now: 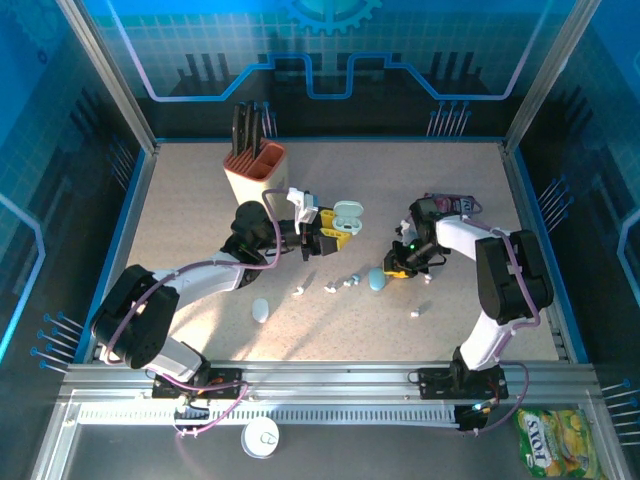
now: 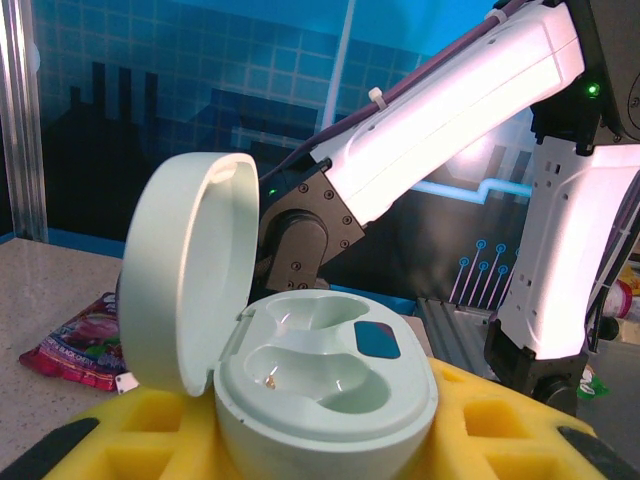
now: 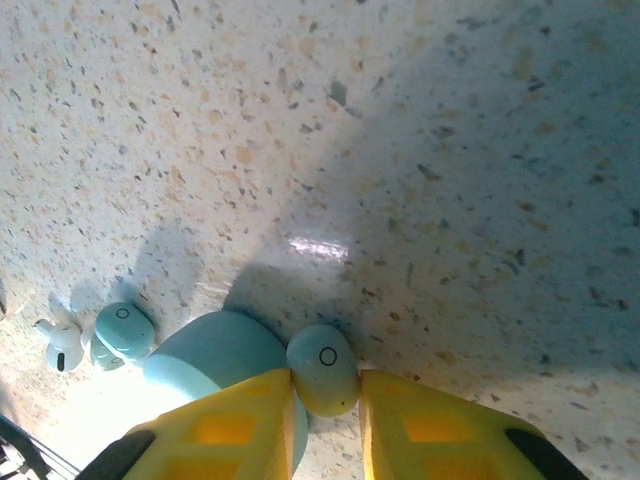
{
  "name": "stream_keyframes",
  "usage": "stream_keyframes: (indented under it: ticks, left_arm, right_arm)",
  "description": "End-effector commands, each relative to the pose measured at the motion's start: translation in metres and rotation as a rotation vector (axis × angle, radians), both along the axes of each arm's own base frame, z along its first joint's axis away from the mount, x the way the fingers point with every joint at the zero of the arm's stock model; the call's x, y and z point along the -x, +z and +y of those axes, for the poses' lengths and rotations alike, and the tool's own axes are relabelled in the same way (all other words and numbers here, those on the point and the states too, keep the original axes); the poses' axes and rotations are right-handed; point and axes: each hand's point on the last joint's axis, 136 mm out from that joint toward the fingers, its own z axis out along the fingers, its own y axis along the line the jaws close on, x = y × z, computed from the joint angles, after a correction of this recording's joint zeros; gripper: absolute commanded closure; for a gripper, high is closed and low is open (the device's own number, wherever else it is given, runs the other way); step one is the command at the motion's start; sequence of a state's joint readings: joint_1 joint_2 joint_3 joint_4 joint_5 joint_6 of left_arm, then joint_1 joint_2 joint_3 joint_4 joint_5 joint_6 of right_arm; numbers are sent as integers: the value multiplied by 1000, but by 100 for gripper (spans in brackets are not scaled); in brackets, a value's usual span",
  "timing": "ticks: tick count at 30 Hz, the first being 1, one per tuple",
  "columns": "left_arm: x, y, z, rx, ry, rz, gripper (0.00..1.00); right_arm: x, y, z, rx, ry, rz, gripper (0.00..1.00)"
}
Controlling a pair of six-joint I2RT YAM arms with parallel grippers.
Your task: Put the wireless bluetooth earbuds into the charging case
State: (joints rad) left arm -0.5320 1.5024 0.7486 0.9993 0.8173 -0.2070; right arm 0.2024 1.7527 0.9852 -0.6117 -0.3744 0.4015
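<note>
My left gripper [image 1: 335, 232] is shut on a pale green charging case [image 1: 346, 214], held above the table with its lid up. Seen from the left wrist, the case [image 2: 330, 370] sits between the yellow fingers [image 2: 500, 430], its lid [image 2: 185, 285] swung back and both wells empty. My right gripper [image 1: 398, 265] is down at the table. Its yellow pads are open on both sides of a pale green earbud [image 3: 325, 368] lying against a closed blue case [image 3: 215, 355]. Another green earbud [image 3: 125, 332] and a white stemmed earbud [image 3: 62, 342] lie just left of it.
Several small white earbuds [image 1: 330, 289] are scattered mid-table near the blue case [image 1: 376, 279]. A pale closed case [image 1: 260, 310] lies front left. A knife block [image 1: 254, 165] stands at the back, and a snack packet [image 1: 455, 204] lies behind the right arm.
</note>
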Motion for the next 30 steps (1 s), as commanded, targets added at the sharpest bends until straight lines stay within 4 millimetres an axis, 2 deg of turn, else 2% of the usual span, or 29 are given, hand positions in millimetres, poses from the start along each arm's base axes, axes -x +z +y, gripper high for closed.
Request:
stream_keyframes:
  ticks: [1,8,13,21,26,30]
  left_arm:
    - [1,7,3,14,-4,-47,65]
    - [3,6,3,14,-5,-43,65]
    - [4,5,4,12,-3,-40,65]
    - [1,4,5,9,14,-49,65]
    - [-4,2,5,13,34,-57,65]
    - [-10,-3,4,9,56,-57,65]
  right_arm:
    - [-4,-3,7,10,3,13,75]
    - [-6,-10,5,38,-19,38,75]
    - [-6,-5,3,45,-20,17,78]
    - [-7,22,-10,105,-60,-86,82]
    - [-5,43,-30,294,-102,-154,81]
    - [-2,59,-37,409,-113,-194,82]
